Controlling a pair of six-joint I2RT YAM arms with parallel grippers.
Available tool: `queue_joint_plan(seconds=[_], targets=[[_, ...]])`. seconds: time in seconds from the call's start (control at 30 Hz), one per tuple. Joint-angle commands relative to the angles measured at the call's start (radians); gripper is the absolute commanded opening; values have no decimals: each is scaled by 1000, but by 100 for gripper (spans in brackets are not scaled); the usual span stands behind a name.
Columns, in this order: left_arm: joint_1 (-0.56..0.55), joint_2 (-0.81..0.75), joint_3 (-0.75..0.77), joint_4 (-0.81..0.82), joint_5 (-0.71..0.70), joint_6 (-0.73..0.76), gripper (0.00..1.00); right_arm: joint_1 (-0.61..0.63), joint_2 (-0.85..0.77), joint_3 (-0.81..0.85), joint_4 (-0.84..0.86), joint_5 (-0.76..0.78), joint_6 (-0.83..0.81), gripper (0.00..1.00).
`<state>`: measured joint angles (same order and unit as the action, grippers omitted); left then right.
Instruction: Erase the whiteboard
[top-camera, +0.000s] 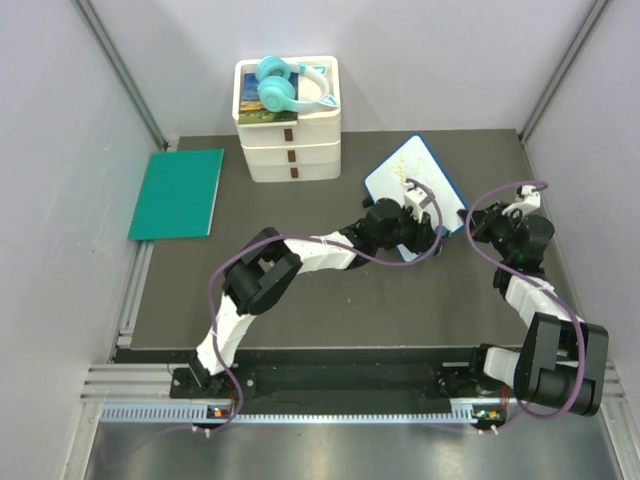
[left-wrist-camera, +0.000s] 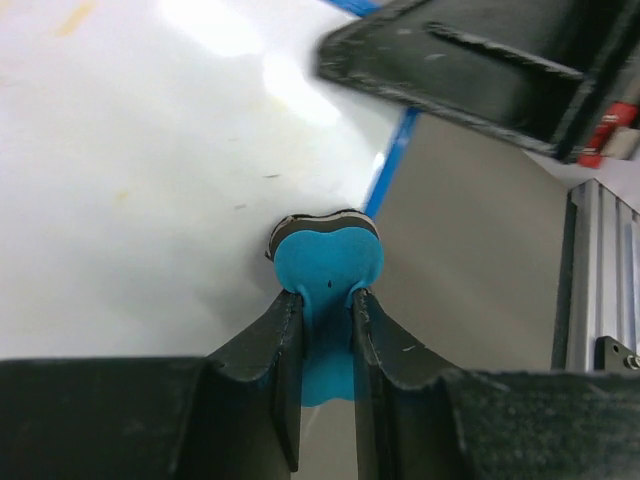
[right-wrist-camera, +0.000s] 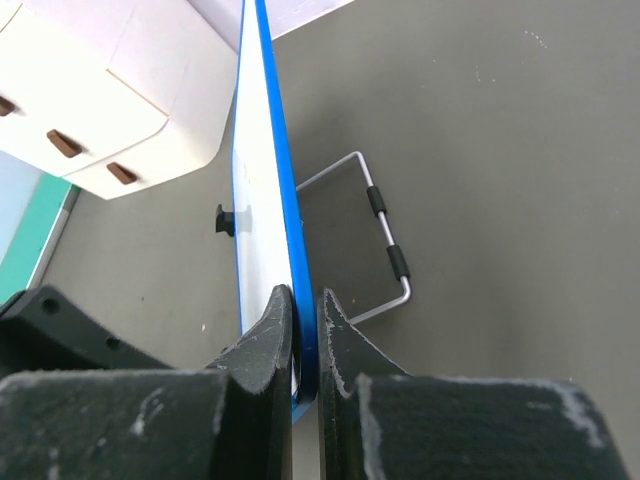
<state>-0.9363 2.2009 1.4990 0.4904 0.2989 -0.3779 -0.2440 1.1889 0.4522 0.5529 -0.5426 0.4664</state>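
**Left gripper** (left-wrist-camera: 325, 305): narrow, pinched on the tab of a blue heart-shaped eraser (left-wrist-camera: 328, 262). The eraser's dark felt layer faces the whiteboard (left-wrist-camera: 140, 200). The felt looks to be on the white face, just inside the blue frame. I cannot judge how hard it presses from the wrist view.

**Right gripper** (right-wrist-camera: 303, 325): almost closed, clamped on the board's blue rim near one corner, one finger on each face. I read it as a brace, not a wiper.

**Board position:** back right of the surface (top-camera: 350, 310), to the right of the white drawer unit (top-camera: 288, 135). It is well apart from the green mat (top-camera: 178, 192). It seems propped at a tilt, with its wire stand (right-wrist-camera: 385, 235) showing behind it.

**Step in hand:** wiping, partway by my judgement. The patch around the eraser reads clean. Yellow-orange scribbles (top-camera: 403, 168) show on the far part of the board in the top view. A faint orange streak also sits at the upper left corner of the left wrist view.

**Next move calls for:**
- Carry the eraser away from the frame and across to the far marks.
- Hold the felt flat and pressed, in overlapping strokes.
- Hold the right clamp firm so the board neither slides nor folds on its stand.

**Watch:**
- The eraser sits close to the rim, so a stroke toward the rim could run off the edge.
- The two wrists work near each other at that corner.
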Motion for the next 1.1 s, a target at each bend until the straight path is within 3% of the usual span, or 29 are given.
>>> queue_joint_plan(seconds=[0.0,0.13,0.37,0.6,0.73,0.9,1.07], targets=[[91,89,-62,-207,-47,-4,0,45,-14,22,35,-94,-48,0],[162,112,-16,-228,-32,-6,0,45,-17,23,27,-103,-49,0],[258,178,199,-311,-7,11,0,83,-35,60,-74,-96,-109,0],[297,230,352,-319,74,11,0,88,-18,88,-146,-120,-144,0],[297,172,302,-268,83,10,0,89,-6,129,-223,-149,-163,0],[298,48,167,-216,-15,65,0,89,-12,134,-277,-172,-163,0],[304,-13,138,-259,-44,112,0,88,-35,125,-332,-206,-172,0]])
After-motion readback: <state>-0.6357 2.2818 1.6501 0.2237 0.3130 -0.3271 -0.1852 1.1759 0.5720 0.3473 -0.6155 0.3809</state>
